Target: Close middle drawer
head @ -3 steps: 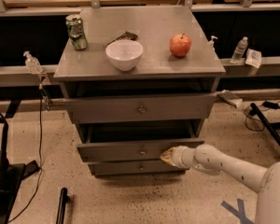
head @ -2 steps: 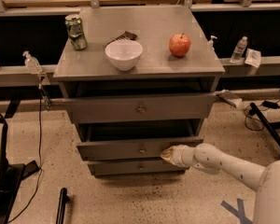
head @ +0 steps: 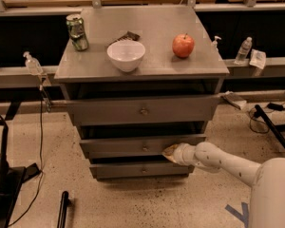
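The grey cabinet (head: 142, 56) has three drawers. The middle drawer (head: 123, 147) has a low plain front with a small brassy knob (head: 145, 147); it stands pulled out a little, with a dark gap above it. My white arm comes in from the lower right. My gripper (head: 170, 152) is at the right part of the middle drawer's front, its tip touching the panel just right of the knob.
The top drawer (head: 142, 109) also stands out a little; the bottom drawer (head: 137, 170) sits below. On the cabinet top are a green can (head: 77, 32), a white bowl (head: 126, 55) and a red apple (head: 183, 45). Cables and a black stand lie on the floor at left.
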`<action>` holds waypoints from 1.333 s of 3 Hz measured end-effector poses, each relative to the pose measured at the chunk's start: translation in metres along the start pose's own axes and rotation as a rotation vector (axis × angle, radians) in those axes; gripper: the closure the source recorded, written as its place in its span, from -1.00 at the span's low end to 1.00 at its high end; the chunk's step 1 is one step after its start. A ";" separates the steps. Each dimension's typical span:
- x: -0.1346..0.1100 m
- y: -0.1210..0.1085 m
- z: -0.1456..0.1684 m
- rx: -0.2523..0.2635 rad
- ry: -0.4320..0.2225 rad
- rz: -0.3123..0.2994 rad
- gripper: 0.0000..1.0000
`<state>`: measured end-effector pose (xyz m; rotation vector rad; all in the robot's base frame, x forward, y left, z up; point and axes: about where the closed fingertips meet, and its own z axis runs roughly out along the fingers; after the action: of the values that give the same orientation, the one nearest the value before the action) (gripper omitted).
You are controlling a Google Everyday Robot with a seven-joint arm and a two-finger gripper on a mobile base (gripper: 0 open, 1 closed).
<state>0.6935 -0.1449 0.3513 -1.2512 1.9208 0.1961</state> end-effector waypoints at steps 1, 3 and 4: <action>0.000 0.001 -0.001 0.000 0.000 0.000 1.00; -0.001 -0.008 0.008 0.006 -0.004 0.018 1.00; -0.001 -0.012 0.011 -0.009 -0.077 0.033 1.00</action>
<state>0.7092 -0.1439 0.3482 -1.2010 1.8769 0.2665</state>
